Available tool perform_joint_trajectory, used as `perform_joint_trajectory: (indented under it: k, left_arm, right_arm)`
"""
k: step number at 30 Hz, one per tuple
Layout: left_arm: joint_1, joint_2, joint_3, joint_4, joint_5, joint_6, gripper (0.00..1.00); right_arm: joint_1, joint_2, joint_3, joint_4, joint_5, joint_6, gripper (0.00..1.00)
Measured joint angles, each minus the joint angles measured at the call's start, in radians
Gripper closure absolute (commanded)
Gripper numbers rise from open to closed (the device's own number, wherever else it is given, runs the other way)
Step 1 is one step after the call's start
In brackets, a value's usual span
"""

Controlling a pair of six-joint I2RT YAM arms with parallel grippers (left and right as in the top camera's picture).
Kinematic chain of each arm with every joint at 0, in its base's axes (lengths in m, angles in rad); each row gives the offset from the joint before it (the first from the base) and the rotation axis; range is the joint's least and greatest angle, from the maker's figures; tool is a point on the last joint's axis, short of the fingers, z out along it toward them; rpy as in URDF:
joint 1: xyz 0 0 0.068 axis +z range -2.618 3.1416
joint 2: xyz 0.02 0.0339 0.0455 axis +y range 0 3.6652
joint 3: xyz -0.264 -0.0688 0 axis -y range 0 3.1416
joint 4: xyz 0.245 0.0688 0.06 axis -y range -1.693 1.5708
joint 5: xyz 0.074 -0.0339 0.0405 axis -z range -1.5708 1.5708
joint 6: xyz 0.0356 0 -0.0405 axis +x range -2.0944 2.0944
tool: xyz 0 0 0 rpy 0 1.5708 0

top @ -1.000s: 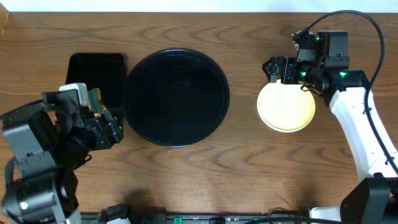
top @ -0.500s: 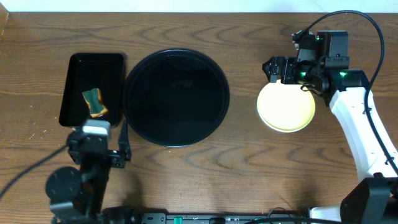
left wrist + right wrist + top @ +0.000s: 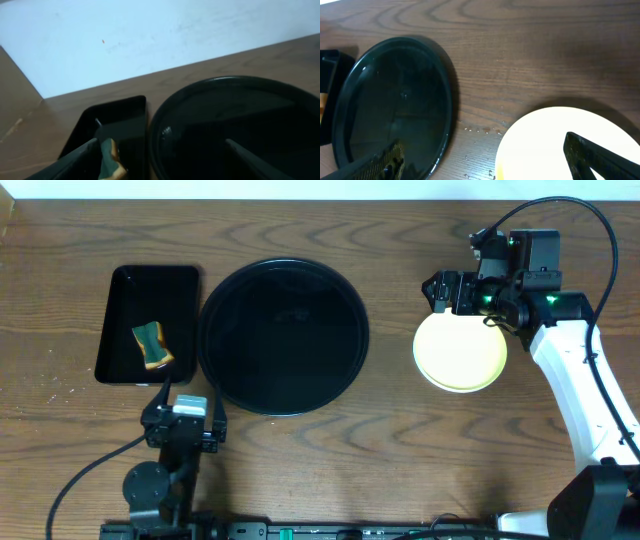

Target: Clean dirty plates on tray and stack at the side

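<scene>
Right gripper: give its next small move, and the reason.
Probably keep the right gripper still, well above the yellow plate. Its jaws stand open and empty over the plate's far edge, the round tray is bare, and the sponge lies in the rectangular tray: the job looks done.

The right arm (image 3: 572,370) is mostly glossy white shell: long rounded links with black joint housings, plus a black section (image 3: 590,505) down by its base. Two tiny green lights (image 3: 487,302) glow on the black wrist block, and a thin black cable (image 3: 600,220) loops over the top of it. The left arm (image 3: 150,485) is all black and dark grey, with a round joint cap, a pale grey block (image 3: 190,404) on the wrist and its own black lead (image 3: 95,460) trailing off. The fingers (image 3: 600,155) are slim dark wedges, and one on the right wrist looks grainy along its edge.
</scene>
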Motion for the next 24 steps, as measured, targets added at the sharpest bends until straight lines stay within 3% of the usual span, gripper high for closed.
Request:
perform_joint_trajectory:
  k: [8, 24]
  left_arm:
    - [-0.006, -0.037, -0.118, 0.059, -0.021, 0.001, 0.24]
    - [-0.007, -0.039, -0.168, 0.139, -0.056, 0.001, 0.24]
  right_arm:
    - [0.0, 0.0, 0.0, 0.0, 0.0, 0.0, 0.01]
    - [0.0, 0.0, 0.0, 0.0, -0.001, 0.0, 0.01]
